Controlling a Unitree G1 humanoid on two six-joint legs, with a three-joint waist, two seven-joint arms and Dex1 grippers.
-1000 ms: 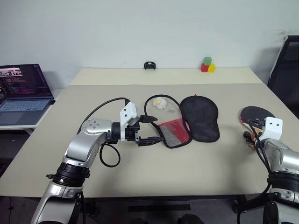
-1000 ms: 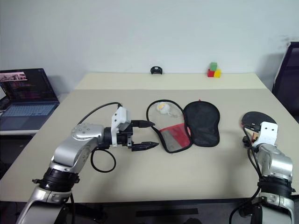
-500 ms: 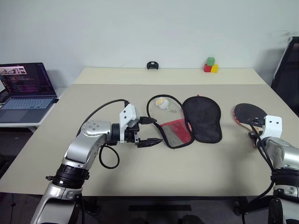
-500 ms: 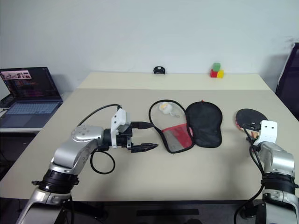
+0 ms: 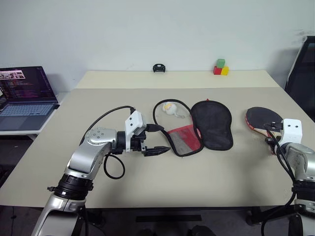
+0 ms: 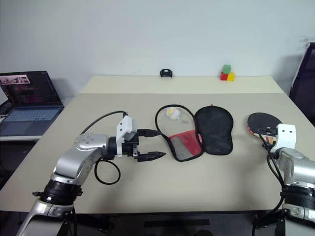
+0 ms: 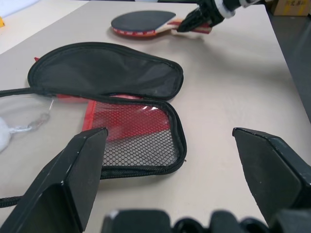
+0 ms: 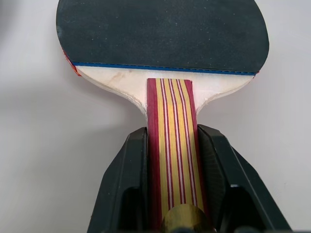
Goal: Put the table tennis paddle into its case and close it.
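Beige table (image 5: 147, 187). Mid: open case (image 5: 202, 128), mesh/red half left, black half right, flat on top. White-yellow charm (image 5: 169, 108) just beyond mesh half, inside zip loop. Far edge: small black obj (image 5: 157, 68) ctr, red/green/yellow blocks (image 5: 219, 68) to right. Paddle (image 5: 262, 119) at right side.

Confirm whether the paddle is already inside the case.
No: the paddle lies outside the open case, its handle clamped between the right gripper's jaws.

On table (image 5: 206, 167): case (image 5: 199, 129) at centre, charm (image 5: 169, 107) just far-left of it, paddle (image 5: 261, 118) well right, blocks (image 5: 220, 68) at far edge.
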